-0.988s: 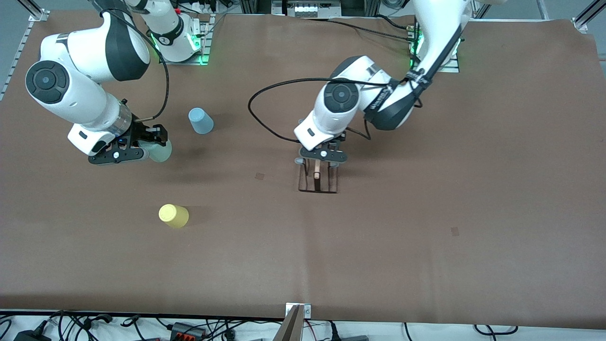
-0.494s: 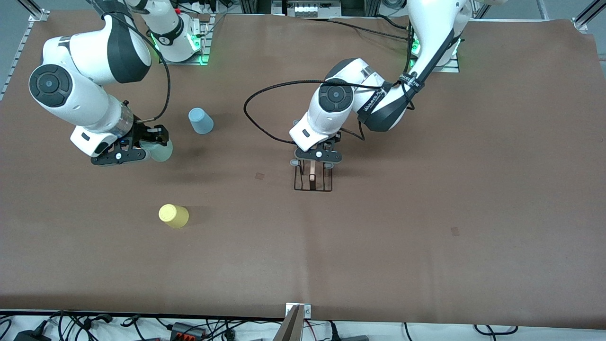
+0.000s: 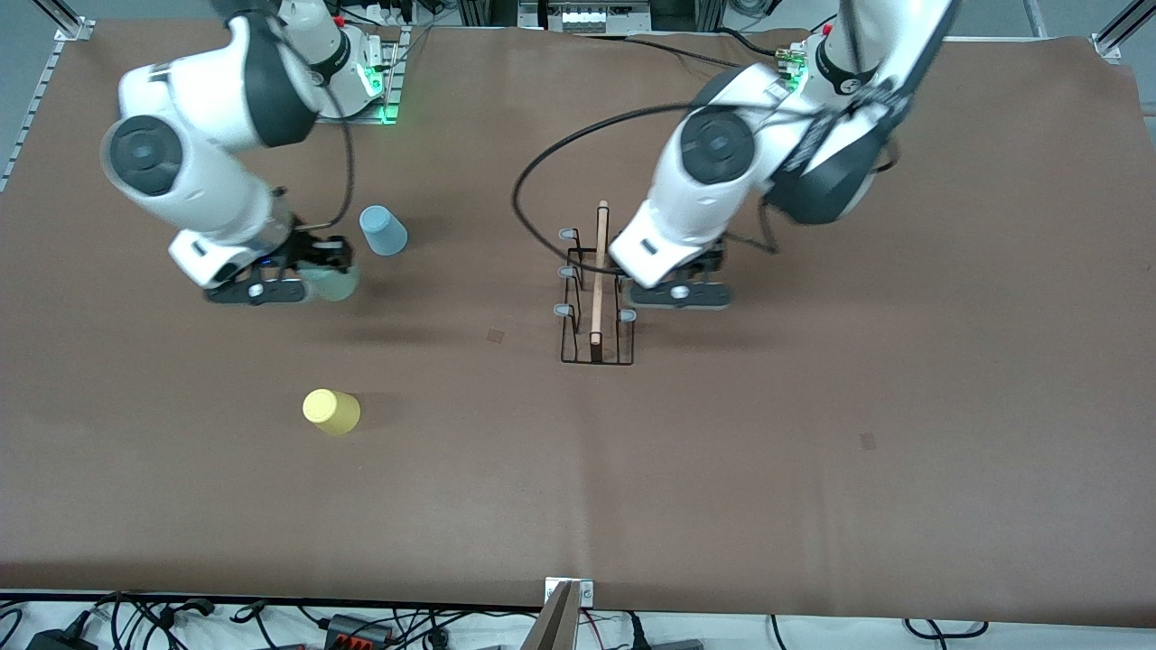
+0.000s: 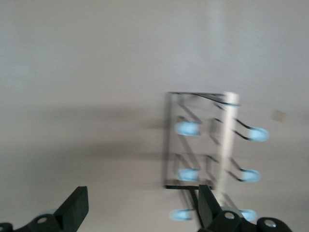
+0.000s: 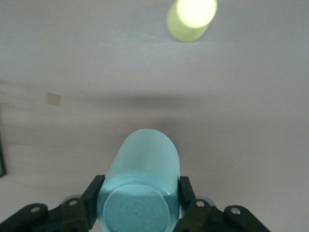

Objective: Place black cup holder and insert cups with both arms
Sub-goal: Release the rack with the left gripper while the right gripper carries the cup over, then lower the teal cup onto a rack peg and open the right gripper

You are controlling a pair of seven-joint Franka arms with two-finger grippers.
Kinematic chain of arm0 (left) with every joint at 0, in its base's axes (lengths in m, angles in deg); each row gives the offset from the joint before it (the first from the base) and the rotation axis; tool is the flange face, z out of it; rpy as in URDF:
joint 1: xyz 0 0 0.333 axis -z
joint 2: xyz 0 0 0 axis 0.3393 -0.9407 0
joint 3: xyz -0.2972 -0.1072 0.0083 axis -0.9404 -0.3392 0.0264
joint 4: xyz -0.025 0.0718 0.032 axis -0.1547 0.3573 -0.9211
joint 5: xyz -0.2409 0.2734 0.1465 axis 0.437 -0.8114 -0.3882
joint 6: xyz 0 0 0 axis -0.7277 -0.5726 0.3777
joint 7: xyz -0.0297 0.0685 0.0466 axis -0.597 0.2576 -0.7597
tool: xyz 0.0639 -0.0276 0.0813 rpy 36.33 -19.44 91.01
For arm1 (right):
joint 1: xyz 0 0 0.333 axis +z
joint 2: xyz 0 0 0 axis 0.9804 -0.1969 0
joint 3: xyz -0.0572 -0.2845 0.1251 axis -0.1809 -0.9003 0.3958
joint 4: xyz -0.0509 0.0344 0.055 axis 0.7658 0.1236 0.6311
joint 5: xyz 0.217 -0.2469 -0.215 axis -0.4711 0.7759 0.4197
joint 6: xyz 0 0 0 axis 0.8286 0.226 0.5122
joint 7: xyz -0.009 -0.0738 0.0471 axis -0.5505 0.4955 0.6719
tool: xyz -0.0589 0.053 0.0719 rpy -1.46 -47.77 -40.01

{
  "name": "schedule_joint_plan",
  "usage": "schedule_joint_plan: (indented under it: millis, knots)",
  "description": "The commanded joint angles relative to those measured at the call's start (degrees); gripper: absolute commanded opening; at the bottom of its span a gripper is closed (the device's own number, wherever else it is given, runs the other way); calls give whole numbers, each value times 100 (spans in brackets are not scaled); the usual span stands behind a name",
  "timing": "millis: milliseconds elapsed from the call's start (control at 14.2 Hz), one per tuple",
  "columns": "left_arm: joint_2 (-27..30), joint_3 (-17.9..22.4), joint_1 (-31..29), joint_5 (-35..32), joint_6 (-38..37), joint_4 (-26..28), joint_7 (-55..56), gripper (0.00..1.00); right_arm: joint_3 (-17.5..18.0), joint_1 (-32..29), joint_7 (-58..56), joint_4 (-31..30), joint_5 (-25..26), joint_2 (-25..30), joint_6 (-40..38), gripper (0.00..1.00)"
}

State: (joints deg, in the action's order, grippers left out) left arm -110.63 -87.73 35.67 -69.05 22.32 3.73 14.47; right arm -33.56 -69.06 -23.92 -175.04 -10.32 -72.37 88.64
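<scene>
Your black cup holder [image 3: 596, 289] stands mid-table, released; left gripper [image 3: 679, 293] spread wide beside it. Right gripper [image 3: 271, 287] clamps the pale green cup [image 3: 330, 282]. Light blue cup [image 3: 383, 230] and yellow cup [image 3: 331, 411] remain; no cup inserted.

Light is bright and even, coming from above; on the brown counter [image 3: 813, 469] the shadows are soft and short. Both arms look smeared by motion in the front view. The left wrist view is pale and washed out, with the black cup holder [image 4: 212, 150] blurred. In the right wrist view the yellow cup [image 5: 192, 18] glares, out of focus.
</scene>
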Motion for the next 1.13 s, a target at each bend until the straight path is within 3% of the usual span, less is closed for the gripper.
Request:
schedule_joint_plan:
  millis: [0, 212, 494, 705, 846, 1058]
  knots:
    - [359, 3, -545, -537, -520, 115, -729, 100, 271, 481, 1359, 182, -191, 7, 67, 0]
    - [543, -58, -1571, -645, -565, 123, -2037, 100, 448, 1131, 2800, 664, -298, -212, 76, 0]
    - [1139, -67, -2443, -584, -678, 570, -3175, 100, 457, 2089, 4392, 1438, 79, -985, 154, 0]
    - [1641, -67, -2813, -269, -1196, 765, -3369, 100, 693, 2372, 5308, 1457, 510, -1381, 698, 0]
    - [1686, -67, -3024, -162, -1470, 739, -3387, 100, 764, 2478, 5538, 1466, 826, -1592, 857, 0]
    - [1660, -67, -3016, -171, -1488, 686, -3387, 100, 773, 2496, 5636, 1466, 898, -1716, 972, 0]
